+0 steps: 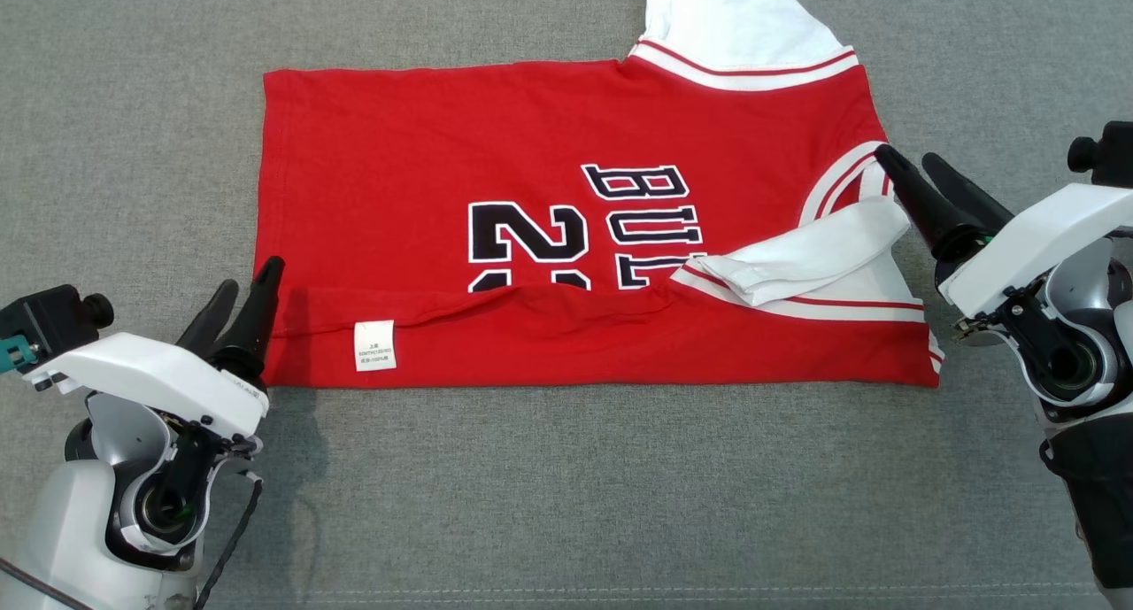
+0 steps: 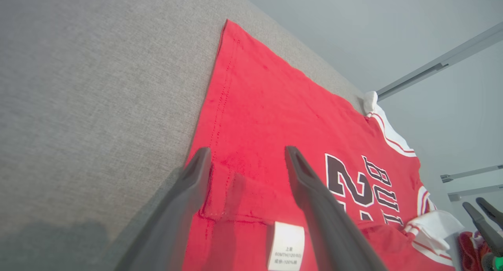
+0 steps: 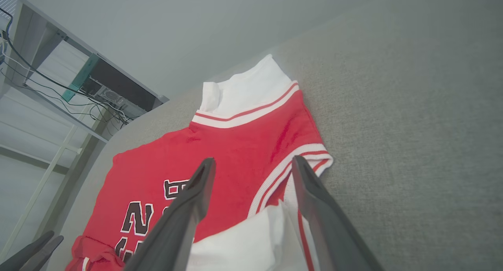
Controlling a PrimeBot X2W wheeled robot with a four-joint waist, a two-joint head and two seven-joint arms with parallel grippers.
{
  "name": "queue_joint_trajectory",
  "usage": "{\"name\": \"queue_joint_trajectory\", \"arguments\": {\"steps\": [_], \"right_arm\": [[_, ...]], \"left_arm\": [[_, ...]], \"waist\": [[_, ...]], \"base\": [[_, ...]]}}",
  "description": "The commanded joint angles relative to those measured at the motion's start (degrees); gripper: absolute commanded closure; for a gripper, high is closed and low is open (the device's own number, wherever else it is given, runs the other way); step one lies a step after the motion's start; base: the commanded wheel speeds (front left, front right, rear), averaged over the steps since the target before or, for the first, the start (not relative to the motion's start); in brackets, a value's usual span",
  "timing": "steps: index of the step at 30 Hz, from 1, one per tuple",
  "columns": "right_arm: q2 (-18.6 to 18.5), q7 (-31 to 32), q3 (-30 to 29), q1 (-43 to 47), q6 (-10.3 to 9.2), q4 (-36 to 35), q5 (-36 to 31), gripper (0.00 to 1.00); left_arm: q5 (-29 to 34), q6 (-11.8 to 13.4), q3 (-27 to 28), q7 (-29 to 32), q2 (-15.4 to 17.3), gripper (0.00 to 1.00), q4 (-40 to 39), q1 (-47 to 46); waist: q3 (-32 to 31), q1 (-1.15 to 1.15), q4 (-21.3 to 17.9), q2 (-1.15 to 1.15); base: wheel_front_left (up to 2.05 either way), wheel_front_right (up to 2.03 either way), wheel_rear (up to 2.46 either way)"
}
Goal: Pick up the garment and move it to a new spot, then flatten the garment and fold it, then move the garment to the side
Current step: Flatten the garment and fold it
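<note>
Lying flat on grey surface point(image 1: 566, 504): red garment point(image 1: 531, 150), near edge folded over.

The left end effector point(image 1: 250, 278) and right end effector point(image 1: 905, 156) have dark tapered fingers point(image 1: 260, 311); white angular shells point(image 1: 150, 375) sit behind.

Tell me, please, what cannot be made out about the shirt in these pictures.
Head view: the lower part of the lettering on the shirt is hidden under the folded-over near edge.
Head and left wrist views: the print on the white label is too small to read.
Head view: the far sleeve is cut off by the top edge.
Head view: whether the right end effector touches the shirt is unclear.
</note>
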Motion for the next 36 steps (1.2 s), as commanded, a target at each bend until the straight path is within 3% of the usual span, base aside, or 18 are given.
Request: {"name": "queue_joint_trajectory", "arguments": {"steps": [1, 7, 13, 18, 26, 36], "right_arm": [[-0.7, -1.5, 0.8, -1.0, 0.24, -0.9, 0.1, 0.00], [-3.4, -12.3, 2.1, 0.3, 0.24, -2.3, -2.7, 0.00], [-4.5, -23.0, 2.8, 5.9, 0.24, -3.7, -9.5, 0.00], [-4.0, -29.9, 1.3, 12.0, 0.24, -4.7, -19.4, 0.00], [1.3, -32.1, -3.3, 21.7, 0.24, -7.7, -29.6, 0.00], [5.9, -32.3, -5.3, 27.0, 0.24, -8.6, -33.7, 0.00]], "left_arm": [[0.7, -0.4, 2.6, -1.7, 1.5, 0.00, -1.1, -2.0], [6.3, 0.0, 3.1, -9.3, 2.3, 0.00, -0.8, -1.3], [16.4, 4.7, 2.4, -19.8, 3.0, 0.00, -2.9, 2.3], [22.5, 7.9, 0.2, -24.5, 2.7, 0.00, -5.4, 7.3], [24.9, 9.6, -1.9, -25.9, 1.9, 0.00, -7.2, 14.1], [24.3, 8.7, -4.2, -22.3, 2.6, 0.00, -6.7, 16.1]], "waist": [[0.0, 0.00, 0.0, 0.00], [-1.0, 0.00, 0.3, 0.00], [-3.4, 0.00, 0.2, 0.00], [-5.4, 0.00, 0.0, 0.00], [-8.4, 0.00, -0.7, 0.00], [-10.1, 0.00, -2.0, 0.00]], "base": [[0.00, 0.00, 0.00], [0.00, 0.00, 0.00], [0.00, 0.00, 0.00], [0.00, 0.00, 0.00], [0.00, 0.00, 0.00], [0.00, 0.00, 0.00]]}}
